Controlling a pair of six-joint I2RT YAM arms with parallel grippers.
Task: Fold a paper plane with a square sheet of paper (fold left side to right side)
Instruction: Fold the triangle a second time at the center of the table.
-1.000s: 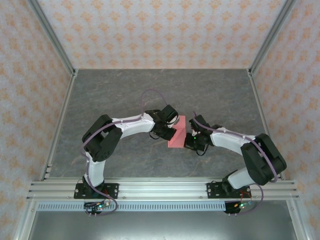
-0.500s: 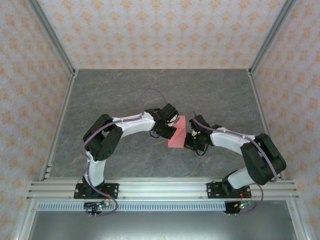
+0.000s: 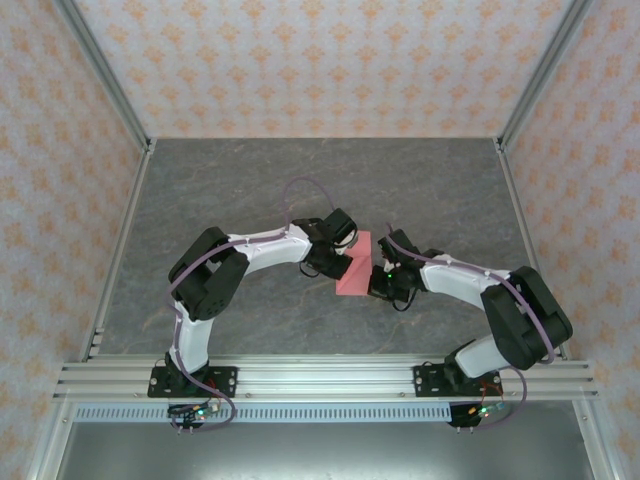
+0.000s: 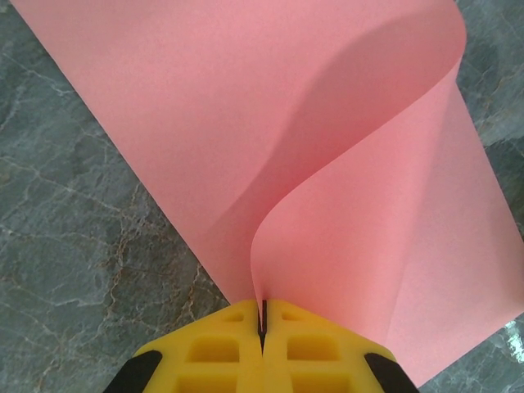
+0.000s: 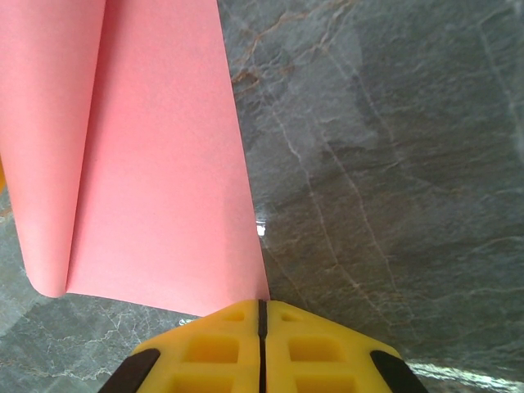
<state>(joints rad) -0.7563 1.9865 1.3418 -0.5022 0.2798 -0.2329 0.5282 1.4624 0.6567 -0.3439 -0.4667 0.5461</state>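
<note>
Left elbow barely inward; left hand tight on paper, right hand closed.

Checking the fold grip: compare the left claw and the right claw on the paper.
The left claw pinches a raised, curling flap of the sheet; the right claw meets a flat-lying corner, grip unclear. Left works from the sheet's left, right from its right. Both are shut.

There is one salmon-pink square sheet of paper on one grey marbled tabletop, and two robot arms, one left arm and one right arm, each ending in two yellow fingers.
</note>
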